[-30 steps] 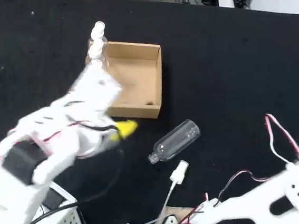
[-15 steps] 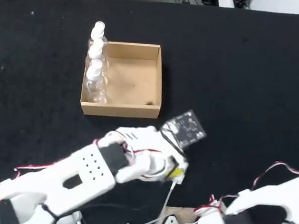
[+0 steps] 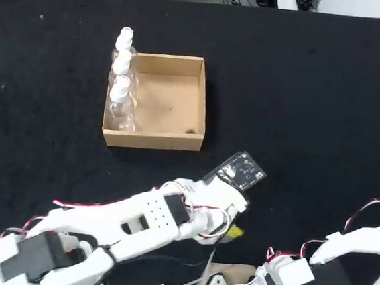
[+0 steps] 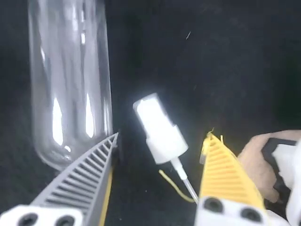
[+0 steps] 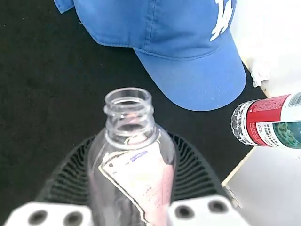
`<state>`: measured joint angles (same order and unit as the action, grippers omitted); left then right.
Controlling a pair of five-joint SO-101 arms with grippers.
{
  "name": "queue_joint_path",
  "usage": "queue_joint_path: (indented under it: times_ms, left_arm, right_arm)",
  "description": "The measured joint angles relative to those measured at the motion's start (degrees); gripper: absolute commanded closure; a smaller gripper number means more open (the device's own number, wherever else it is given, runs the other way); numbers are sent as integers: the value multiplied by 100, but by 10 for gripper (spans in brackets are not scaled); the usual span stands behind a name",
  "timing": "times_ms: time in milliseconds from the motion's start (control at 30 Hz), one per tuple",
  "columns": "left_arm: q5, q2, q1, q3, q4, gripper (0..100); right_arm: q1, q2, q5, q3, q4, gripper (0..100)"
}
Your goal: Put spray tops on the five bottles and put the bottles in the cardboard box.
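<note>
The cardboard box (image 3: 198, 96) stands at the back left of the black table, with three bottles (image 3: 121, 75) wearing white spray tops in a row along its left wall. My left gripper (image 3: 227, 228) (image 4: 162, 137) is open low over the table in front of the box. A white spray top (image 4: 159, 131) lies between its grey and yellow fingers, and a clear empty bottle (image 4: 70, 80) lies just outside the grey finger. My right gripper (image 5: 131, 141) is shut on another clear bottle (image 5: 128, 110) with an open neck and no top.
The left arm (image 3: 121, 227) crosses the table's front, and the right arm (image 3: 338, 278) sits at the front right corner. In the right wrist view, a blue cap (image 5: 188, 52) and a red-labelled bottle (image 5: 268, 120) lie beyond the held bottle.
The left arm swung from the box to the front middle, covering the lying bottle and spray top, then came lower. The right arm pulled back toward the front right corner.
</note>
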<state>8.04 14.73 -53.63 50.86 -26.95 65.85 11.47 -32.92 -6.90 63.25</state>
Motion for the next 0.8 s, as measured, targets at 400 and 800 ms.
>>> queue_joint_path:
  times_ms: [400,800]
  left_arm:
    - [536,-818,-141,-545,0,839]
    - [527,-870,-633,-809,-536,912]
  right_arm:
    - [0,0,0,0,0,988]
    - [0,0,0,0,0,988]
